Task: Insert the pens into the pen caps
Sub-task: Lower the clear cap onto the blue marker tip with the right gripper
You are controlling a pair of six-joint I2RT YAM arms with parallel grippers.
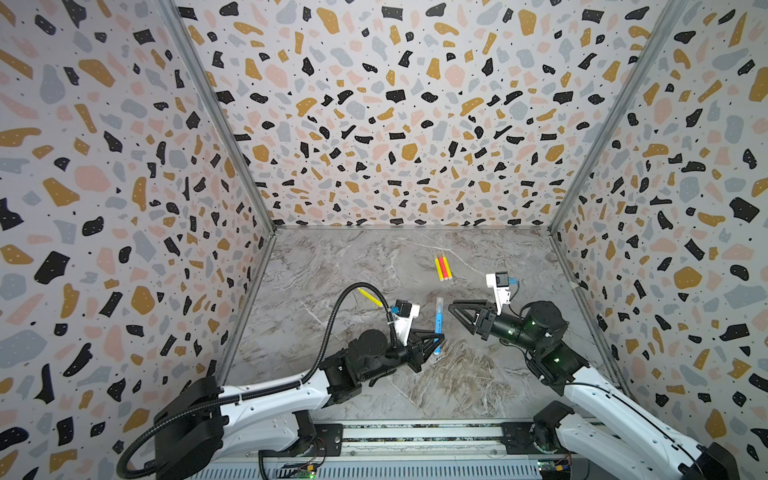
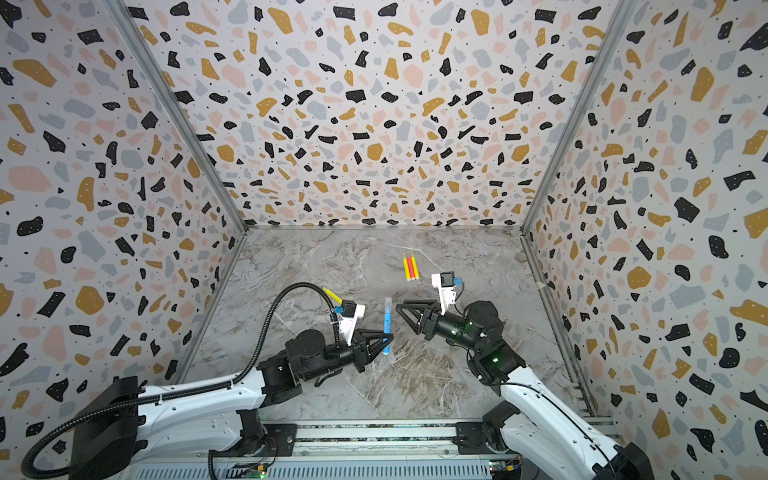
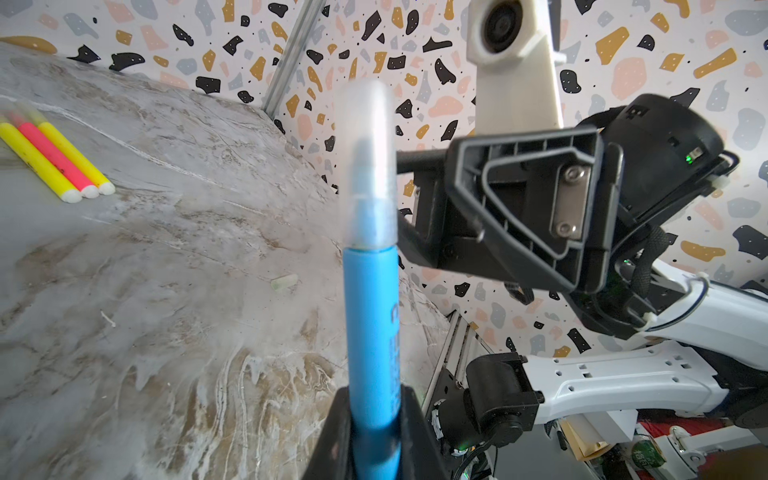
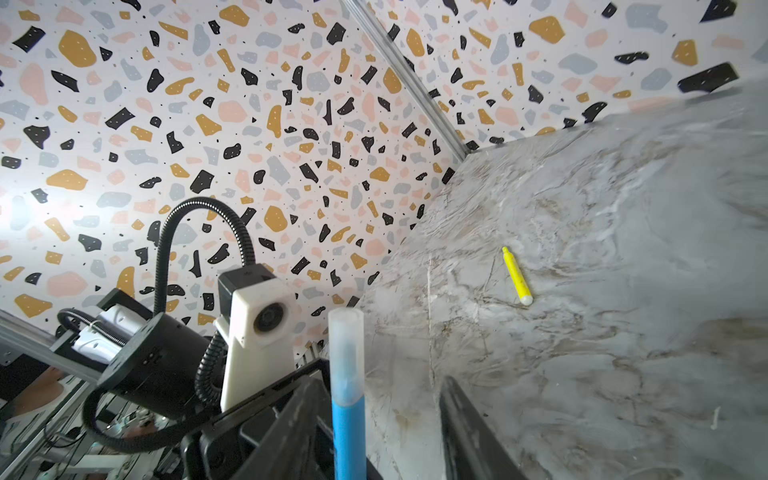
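In both top views my left gripper (image 1: pixel 436 338) (image 2: pixel 386 337) is shut on the blue pen (image 1: pixel 438 328) (image 2: pixel 387 328), held above the table's middle. A translucent pen cap (image 1: pixel 439 305) (image 3: pixel 368 166) sits over the pen's far end. My right gripper (image 1: pixel 451 309) (image 4: pixel 380 382) is open. The capped end (image 4: pixel 345 353) stands just beyond its fingertips, not gripped by them. Three pens (image 1: pixel 443 268), yellow, pink-red and yellow, lie side by side at the back. One more yellow pen (image 1: pixel 370 297) (image 4: pixel 516 276) lies alone at the left, its pointed tip bare.
The marble table (image 1: pixel 374 266) is walled on three sides by terrazzo-patterned panels (image 1: pixel 395 124). A small pale piece (image 3: pixel 284 282) lies on the table near the blue pen. The left arm's black cable loop (image 1: pixel 336 307) arches beside the lone yellow pen.
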